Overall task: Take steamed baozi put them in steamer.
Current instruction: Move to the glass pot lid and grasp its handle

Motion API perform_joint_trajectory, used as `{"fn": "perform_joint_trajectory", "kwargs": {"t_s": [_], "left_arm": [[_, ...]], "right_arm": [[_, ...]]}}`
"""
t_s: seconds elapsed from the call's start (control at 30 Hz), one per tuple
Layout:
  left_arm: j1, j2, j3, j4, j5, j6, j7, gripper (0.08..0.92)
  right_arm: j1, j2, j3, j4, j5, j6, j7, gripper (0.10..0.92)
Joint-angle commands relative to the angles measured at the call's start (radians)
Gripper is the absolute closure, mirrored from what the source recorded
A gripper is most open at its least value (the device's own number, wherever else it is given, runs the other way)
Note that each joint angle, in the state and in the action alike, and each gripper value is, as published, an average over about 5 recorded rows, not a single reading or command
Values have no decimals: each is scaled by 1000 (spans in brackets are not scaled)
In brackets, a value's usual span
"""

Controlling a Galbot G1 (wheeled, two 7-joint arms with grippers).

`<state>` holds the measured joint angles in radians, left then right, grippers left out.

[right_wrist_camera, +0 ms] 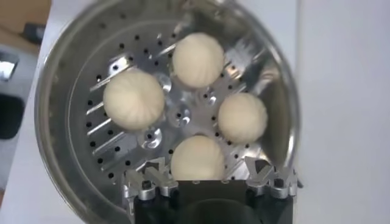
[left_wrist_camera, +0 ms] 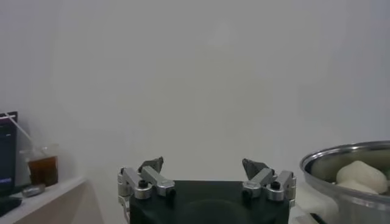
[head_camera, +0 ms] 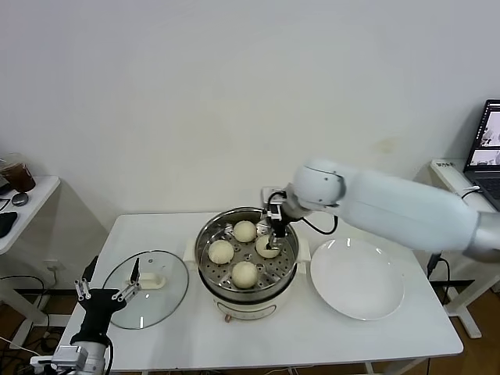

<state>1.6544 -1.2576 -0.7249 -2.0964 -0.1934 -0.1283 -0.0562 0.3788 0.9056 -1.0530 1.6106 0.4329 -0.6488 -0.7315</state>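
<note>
Four pale baozi lie on the perforated tray of the steel steamer: at the back, left, right and front. My right gripper hangs inside the steamer's rim, just over the right baozi. In the right wrist view the gripper is open, and that baozi lies between its fingers with a gap on each side; the other three lie beyond. My left gripper is parked open at the table's front left and also shows in the left wrist view.
A flat white plate lies right of the steamer. A round glass lid with a white handle lies left of it, close to my left gripper. The steamer's rim shows in the left wrist view. A laptop stands on a side table at far right.
</note>
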Motion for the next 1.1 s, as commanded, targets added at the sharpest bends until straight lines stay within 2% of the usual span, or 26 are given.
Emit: {"fn": "perform_joint_trajectory", "kwargs": {"t_s": [0.03,0.17,0.3,0.47,0.6,0.67,0.77,0.9,1.1], "left_arm": [[5,-5,-1,3,0,-16,1,177],[8,-11,-4,8,6,-31,0,177],[7,-20,-1,7,21,-41,-1,177],[6,-38,13,8,69,-53,-6,177],[7,-46,24,10,137,-55,-19,177],[9,-45,27,11,190,-53,-40,177],[7,-34,31,31,322,-23,-114,177],[-13,1,2,128,657,0,-190,177],[-35,128,-26,327,1083,-27,-198,177]], "right_arm": [[-793,-351,696,313,68,281,604,203],[-1245,-304,1057,323,-88,487,628,203],[-1579,-125,1359,289,-269,714,599,203],[-1774,149,1607,231,-459,985,543,203],[-1844,339,1751,232,-503,1121,506,203],[-1872,410,1817,246,-509,1149,493,203],[-1914,493,1902,277,-487,1146,492,203],[-1981,548,1967,302,-436,1100,521,203],[-2041,575,2000,298,-386,1008,533,203]]}}
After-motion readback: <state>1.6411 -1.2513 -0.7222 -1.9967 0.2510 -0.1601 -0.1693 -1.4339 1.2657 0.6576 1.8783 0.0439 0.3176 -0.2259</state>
